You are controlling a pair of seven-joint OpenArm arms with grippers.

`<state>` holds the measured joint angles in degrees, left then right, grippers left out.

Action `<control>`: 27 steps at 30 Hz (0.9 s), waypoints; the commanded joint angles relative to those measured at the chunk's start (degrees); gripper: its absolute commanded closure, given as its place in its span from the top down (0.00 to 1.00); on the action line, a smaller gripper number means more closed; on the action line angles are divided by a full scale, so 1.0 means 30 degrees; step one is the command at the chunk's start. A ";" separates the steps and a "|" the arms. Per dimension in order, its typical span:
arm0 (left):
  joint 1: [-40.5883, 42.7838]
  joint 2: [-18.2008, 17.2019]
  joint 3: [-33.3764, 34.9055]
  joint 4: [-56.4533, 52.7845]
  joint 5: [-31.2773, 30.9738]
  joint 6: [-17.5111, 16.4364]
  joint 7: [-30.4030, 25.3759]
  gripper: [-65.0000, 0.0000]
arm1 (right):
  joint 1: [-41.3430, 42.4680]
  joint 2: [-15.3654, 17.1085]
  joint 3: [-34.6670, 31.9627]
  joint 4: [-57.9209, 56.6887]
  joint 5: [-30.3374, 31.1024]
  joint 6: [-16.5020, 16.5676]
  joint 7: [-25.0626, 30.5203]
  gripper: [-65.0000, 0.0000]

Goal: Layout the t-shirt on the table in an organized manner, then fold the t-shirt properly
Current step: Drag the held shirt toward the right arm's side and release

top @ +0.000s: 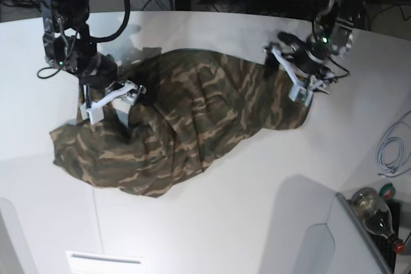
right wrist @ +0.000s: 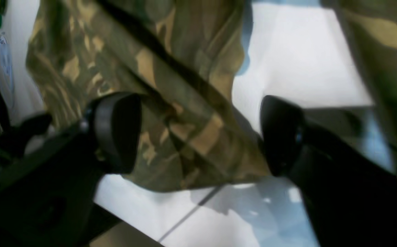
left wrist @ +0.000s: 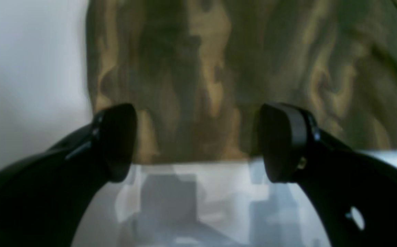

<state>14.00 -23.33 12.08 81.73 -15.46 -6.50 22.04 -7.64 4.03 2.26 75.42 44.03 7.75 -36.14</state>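
The camouflage shirt (top: 192, 126) lies crumpled across the middle of the white surface (top: 225, 222), stretching from the near left to the far right in the base view, bunched and wrinkled rather than spread flat. The left tool (left wrist: 198, 142) hangs over the shirt's right end, fingers spread wide apart with nothing between them; a straight cloth edge runs just beyond the tips, with bare surface nearer the camera. The right tool (right wrist: 200, 135) is at the shirt's left part, also released, its two fingers standing on either side of a hanging fold of cloth without pinching it.
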 commanded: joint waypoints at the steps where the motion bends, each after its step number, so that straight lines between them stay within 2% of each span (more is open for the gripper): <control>1: 0.0154 -0.0179 -0.0113 0.1078 0.0012 0.0043 -0.0007 0.82 | 0.0129 0.0106 0.0022 0.0341 0.0224 0.0128 0.0018 0.55; 3: 0.0535 -0.0120 -0.0113 0.2338 0.0012 0.0043 0.0872 0.82 | 0.0129 0.0224 0.0169 0.0810 0.0224 0.0128 -0.0627 0.24; 4: 0.0623 -0.0061 -0.0113 0.3070 0.0012 0.0043 0.1282 0.82 | 0.0158 0.0282 0.0403 0.1220 0.0224 0.0128 -0.1272 0.03; 5: 0.0652 -0.0003 -0.0113 0.3686 -0.0018 0.0043 0.1605 0.82 | 0.0158 0.0341 0.0902 0.1689 0.0224 0.0128 -0.1829 0.00; 7: 0.0564 -0.0003 -0.0143 0.5268 -0.0105 0.0043 0.2337 0.82 | 0.0158 0.0517 0.1927 0.2949 0.0224 0.0128 -0.3147 0.06; 9: 0.0271 -0.0003 -0.0201 0.6587 -0.0105 0.0043 0.2894 0.82 | 0.0158 0.0605 0.2748 0.4297 0.0224 0.0128 -0.4261 0.00; 13: -0.1809 0.0407 -0.0084 0.6558 -0.0135 0.0043 0.3891 0.82 | 0.0041 0.0663 0.4565 0.7432 0.0195 0.0128 -0.7367 0.01; 17: -0.5472 0.2986 0.0063 0.2895 -0.0135 -0.0016 0.4711 0.82 | 0.0012 0.0663 0.6118 0.8956 0.0136 0.0128 -0.9477 0.01; 20: -0.7875 0.5506 -0.0025 -0.0094 -0.0164 -0.0045 0.5180 0.83 | -0.0282 0.0692 0.6264 0.9249 0.0107 0.0128 -0.9741 0.01; 22: -0.9165 0.7030 -0.0113 -0.2029 -0.0164 -0.0045 0.5180 0.84 | -0.0721 0.1220 0.6176 0.9982 0.0107 0.0128 -0.9770 0.01; 27: -1.0923 0.8935 -0.0113 -0.5399 -0.0164 -0.0045 0.5063 0.84 | -0.1981 0.2275 0.6176 1.2619 0.0136 0.0128 -0.9682 0.01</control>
<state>-17.65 3.09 11.70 64.51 -15.29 -6.07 38.17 -14.13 10.48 20.62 112.49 43.59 7.97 -66.13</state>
